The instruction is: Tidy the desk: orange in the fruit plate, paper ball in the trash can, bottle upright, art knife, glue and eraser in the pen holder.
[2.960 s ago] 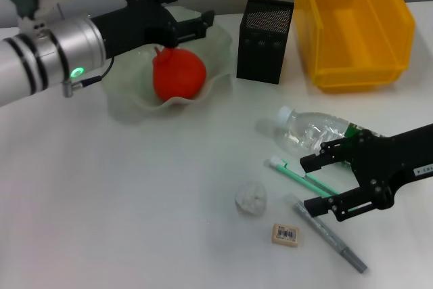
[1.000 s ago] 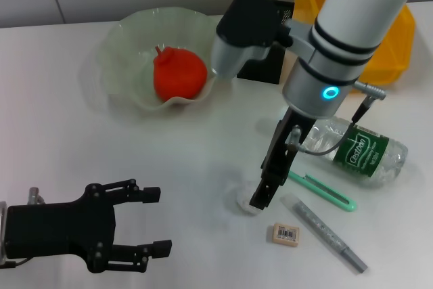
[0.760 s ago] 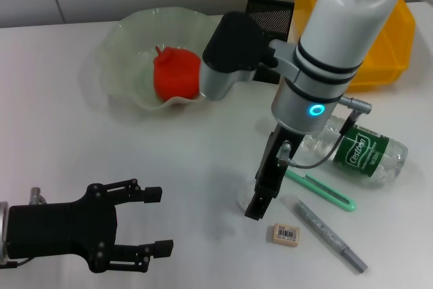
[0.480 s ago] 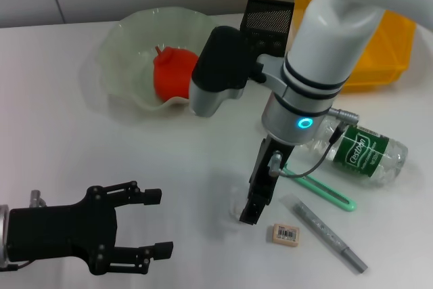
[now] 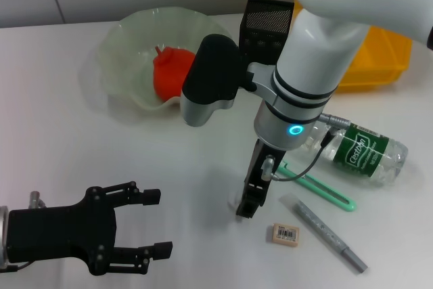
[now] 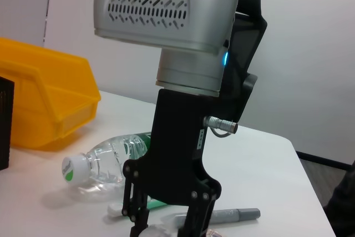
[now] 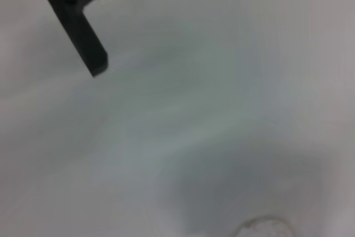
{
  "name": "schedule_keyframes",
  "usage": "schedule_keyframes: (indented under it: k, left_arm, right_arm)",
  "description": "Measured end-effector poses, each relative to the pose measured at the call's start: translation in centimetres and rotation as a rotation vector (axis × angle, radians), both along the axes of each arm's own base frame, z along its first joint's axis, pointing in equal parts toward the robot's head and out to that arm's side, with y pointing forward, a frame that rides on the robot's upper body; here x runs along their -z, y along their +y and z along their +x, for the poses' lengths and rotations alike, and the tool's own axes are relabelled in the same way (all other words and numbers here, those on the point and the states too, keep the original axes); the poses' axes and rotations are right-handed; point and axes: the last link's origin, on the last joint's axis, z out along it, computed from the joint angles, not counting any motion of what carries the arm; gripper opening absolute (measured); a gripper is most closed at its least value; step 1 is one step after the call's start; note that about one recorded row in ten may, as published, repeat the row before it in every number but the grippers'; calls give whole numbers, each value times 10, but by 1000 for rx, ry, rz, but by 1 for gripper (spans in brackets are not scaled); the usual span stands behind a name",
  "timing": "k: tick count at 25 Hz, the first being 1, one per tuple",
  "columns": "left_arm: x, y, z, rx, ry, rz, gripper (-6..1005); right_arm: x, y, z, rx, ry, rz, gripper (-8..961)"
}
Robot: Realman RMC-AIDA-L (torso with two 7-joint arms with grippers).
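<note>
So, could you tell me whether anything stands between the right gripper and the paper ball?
Nothing visible does. The right gripper hangs open just above the paper ball, and the eraser lies off to one side.

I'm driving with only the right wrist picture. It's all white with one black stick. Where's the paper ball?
Observer: Right under your right hand. The left wrist view shows the paper ball inside its open grip.
Operator: Is the orange put away?
Observer: Yes, the orange sits in the fruit plate.
Operator: And the bottle?
Observer: The bottle lies on its side by your arm. The left hand is open, low at the near left.
</note>
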Motion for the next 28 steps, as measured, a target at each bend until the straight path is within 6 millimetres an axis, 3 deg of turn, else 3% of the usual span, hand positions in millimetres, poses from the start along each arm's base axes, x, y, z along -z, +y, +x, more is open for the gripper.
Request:
schedule_keyframes:
  k: [7,12,17,18,19,20,23,28]
  left_arm:
    - [0,1,0,-3,2,3,863]
    - [0,0,-1,-6,2,4,862]
    - [-2,0,-2,-10,-2,10,862]
    - [-2,1,-2,-11,-2,12,862]
    - [-2,1,-2,-11,-2,12,862]
    - [-2,1,-2,-12,-2,13,862]
    - [-2,3,-1,-8,0,15,862]
    - [-2,4,1,-6,-1,12,862]
  right_arm:
    - [0,-1,-1,-7,3,-8,474]
    - [-20,1,-6,6,12,-2,441]
    - [-79,15,-7,1,-14,158,439]
    - [-108,21,-5,3,-20,256,439]
    - [-108,21,-5,3,-20,256,439]
    - [-123,24,-5,3,-20,308,439]
    - [-169,31,10,21,-26,454,438]
    - [-195,39,36,26,-7,562,439]
